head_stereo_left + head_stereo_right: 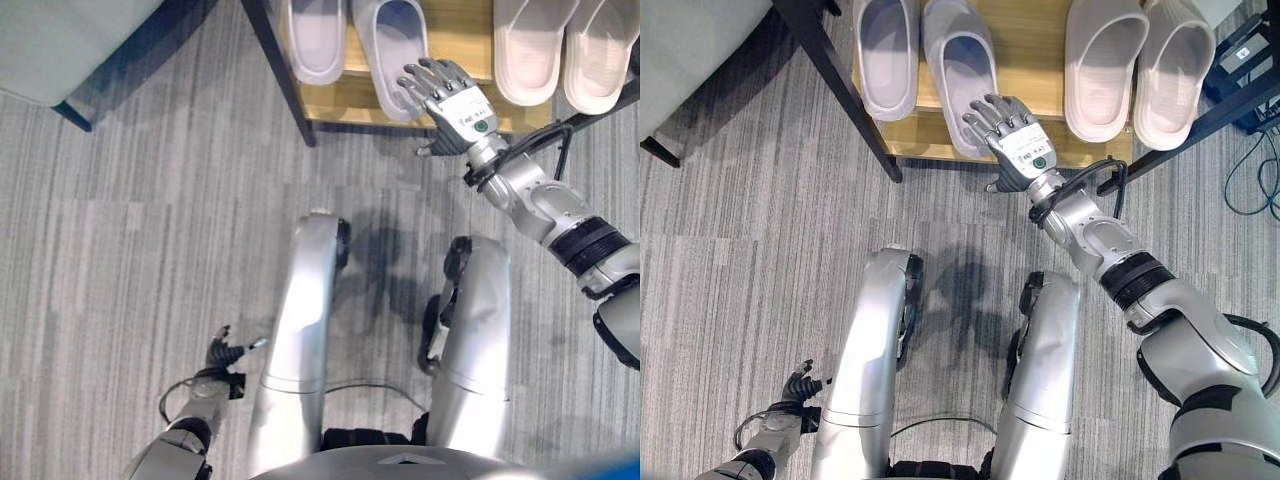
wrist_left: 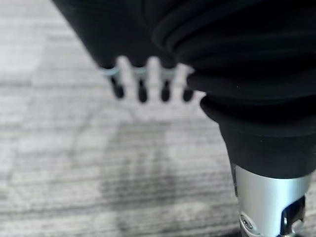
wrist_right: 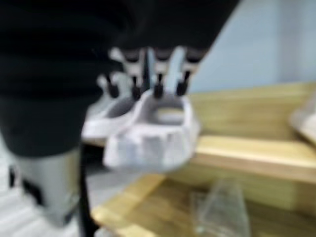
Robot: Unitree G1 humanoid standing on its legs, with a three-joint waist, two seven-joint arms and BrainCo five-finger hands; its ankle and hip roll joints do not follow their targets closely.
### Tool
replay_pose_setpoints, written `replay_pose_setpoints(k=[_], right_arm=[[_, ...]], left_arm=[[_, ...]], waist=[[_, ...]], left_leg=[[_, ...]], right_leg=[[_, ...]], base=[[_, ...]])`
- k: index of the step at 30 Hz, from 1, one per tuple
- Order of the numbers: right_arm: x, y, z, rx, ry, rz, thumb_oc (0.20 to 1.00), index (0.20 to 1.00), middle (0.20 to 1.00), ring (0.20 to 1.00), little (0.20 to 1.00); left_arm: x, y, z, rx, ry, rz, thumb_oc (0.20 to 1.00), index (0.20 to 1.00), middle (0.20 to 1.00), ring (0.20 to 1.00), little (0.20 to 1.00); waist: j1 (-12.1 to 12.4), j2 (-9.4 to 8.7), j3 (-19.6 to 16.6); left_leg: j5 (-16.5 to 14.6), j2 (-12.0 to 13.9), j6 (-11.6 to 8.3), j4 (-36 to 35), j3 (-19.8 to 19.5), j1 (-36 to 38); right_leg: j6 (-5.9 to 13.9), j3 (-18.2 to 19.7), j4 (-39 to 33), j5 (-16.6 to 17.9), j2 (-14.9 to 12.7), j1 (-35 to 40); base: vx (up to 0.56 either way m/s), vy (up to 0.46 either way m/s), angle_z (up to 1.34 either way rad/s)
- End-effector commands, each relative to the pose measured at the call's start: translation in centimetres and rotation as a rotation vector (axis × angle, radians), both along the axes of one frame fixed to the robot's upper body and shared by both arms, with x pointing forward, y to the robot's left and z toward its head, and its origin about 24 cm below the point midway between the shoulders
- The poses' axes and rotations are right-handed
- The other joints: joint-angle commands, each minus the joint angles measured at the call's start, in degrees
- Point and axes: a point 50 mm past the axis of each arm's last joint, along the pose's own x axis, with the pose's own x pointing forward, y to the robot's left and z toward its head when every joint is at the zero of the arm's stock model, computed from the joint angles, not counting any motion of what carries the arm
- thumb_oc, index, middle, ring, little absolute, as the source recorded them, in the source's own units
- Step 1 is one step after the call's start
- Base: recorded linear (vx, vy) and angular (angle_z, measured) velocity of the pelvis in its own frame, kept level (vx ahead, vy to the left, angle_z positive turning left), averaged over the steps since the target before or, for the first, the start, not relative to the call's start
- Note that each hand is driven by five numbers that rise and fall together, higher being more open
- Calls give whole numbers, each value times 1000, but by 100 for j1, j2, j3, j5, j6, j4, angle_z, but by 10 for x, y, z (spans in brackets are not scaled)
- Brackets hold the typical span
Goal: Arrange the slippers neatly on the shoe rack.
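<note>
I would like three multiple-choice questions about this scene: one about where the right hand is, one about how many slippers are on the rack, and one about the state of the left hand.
1. Where is the right hand?
A. at the heel of a slipper on the rack
B. flat on the floor
C. on the grey furniture

2. How many slippers show on the shoe rack?
A. two
B. four
C. six

3. What is the left hand doing?
A. holding a slipper
B. hanging low over the carpet, holding nothing
C. gripping the rack leg

Answers: 1 A, its straight fingers lie at the heel of the second slipper from the left. 2 B, two pairs lie side by side. 3 B, the wrist view shows bare floor past its fingers.
</note>
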Motion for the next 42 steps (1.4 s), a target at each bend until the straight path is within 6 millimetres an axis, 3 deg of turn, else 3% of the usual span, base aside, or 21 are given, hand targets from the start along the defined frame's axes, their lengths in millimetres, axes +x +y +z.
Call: replay_pose_setpoints(k=[1,6,16,23,32,40,42], right_arm=[[-4,14,36,-2,-126,66,1000,1000,1000,1000,1000],[4,11,34,-71,-165,18,1000,1000,1000,1000,1000],[19,5,40,-318,-264,-91,1000,1000,1000,1000,1000],[25,8,44,-284,-272,-111,1000,1000,1000,1000,1000],[35,13,57,-314,-328,-177,1000,1000,1000,1000,1000],[40,10,64,-249,-327,-230,1000,1000,1000,1000,1000],[42,6,74,-235,-336,-265,1000,1000,1000,1000,1000]], left_arm=[[-4,1,-2,69,23,-38,1000,1000,1000,1000,1000],[6,5,5,123,1,-75,1000,1000,1000,1000,1000],[-1,14,5,189,24,-54,1000,1000,1000,1000,1000],[1,19,7,292,42,-100,1000,1000,1000,1000,1000],[31,36,34,522,-18,-220,1000,1000,1000,1000,1000],[21,35,26,529,29,-223,1000,1000,1000,1000,1000],[21,35,26,517,28,-202,1000,1000,1000,1000,1000]], waist=[[230,-26,2],[289,-42,2],[381,16,2],[418,25,2],[448,20,2],[444,26,2],[459,36,2]], left_leg=[[-894,104,-215,577,-517,307],[-917,127,-222,625,-496,307],[-914,120,-240,595,-536,307],[-917,92,-251,632,-535,307],[-917,107,-277,670,-537,307],[-914,129,-303,674,-527,307],[-914,127,-310,690,-517,307]], right_leg=[[22,1131,297,1245,-265,314],[15,1186,318,1227,-244,277],[-4,1143,298,1239,-273,304],[0,1177,322,1261,-249,307],[-7,1197,363,1263,-258,323],[-7,1169,379,1281,-254,353],[-4,1175,396,1275,-248,359]], base=[[0,0,0],[0,0,0],[1,3,0],[7,15,-1],[1,7,2],[1,3,-2],[0,0,0]])
